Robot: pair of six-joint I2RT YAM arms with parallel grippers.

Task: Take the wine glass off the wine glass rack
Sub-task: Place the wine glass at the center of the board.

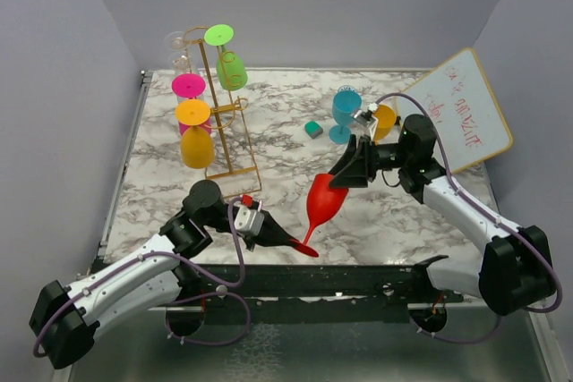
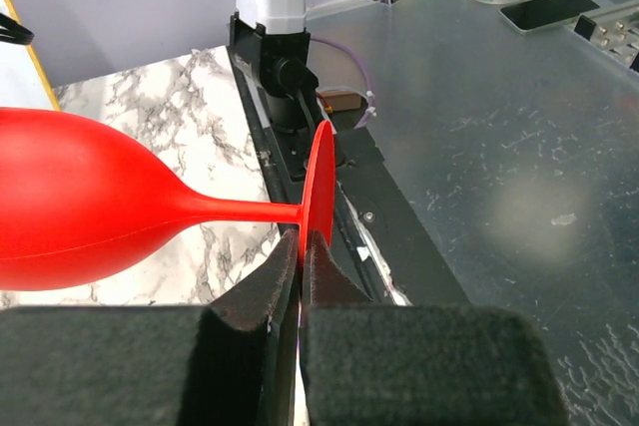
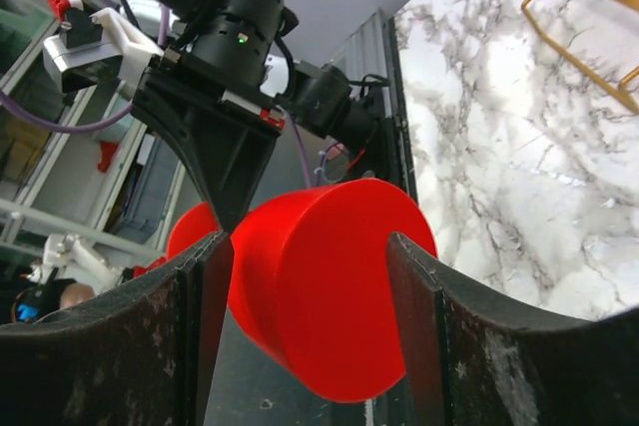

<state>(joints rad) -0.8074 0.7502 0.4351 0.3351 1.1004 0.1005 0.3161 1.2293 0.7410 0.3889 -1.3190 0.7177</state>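
Observation:
A red wine glass (image 1: pixel 324 199) hangs tilted in the air over the table's near middle, bowl up-right and foot down-left. My left gripper (image 1: pixel 288 241) is shut on the thin foot disc (image 2: pixel 321 187), which stands edge-on between the pads. My right gripper (image 1: pixel 343 176) straddles the bowl (image 3: pixel 329 286), a finger against each side. The gold wire rack (image 1: pixel 224 114) stands at the far left and carries green (image 1: pixel 230 67), pink (image 1: pixel 190 87), orange (image 1: pixel 195 136) and clear (image 1: pixel 179 46) glasses hanging upside down.
A teal glass (image 1: pixel 345 109) and an orange glass (image 1: pixel 385 118) stand at the far right beside a small teal block (image 1: pixel 313 129). A whiteboard (image 1: pixel 466 109) leans at the right wall. The rack's wire base (image 3: pixel 589 7) shows in the right wrist view.

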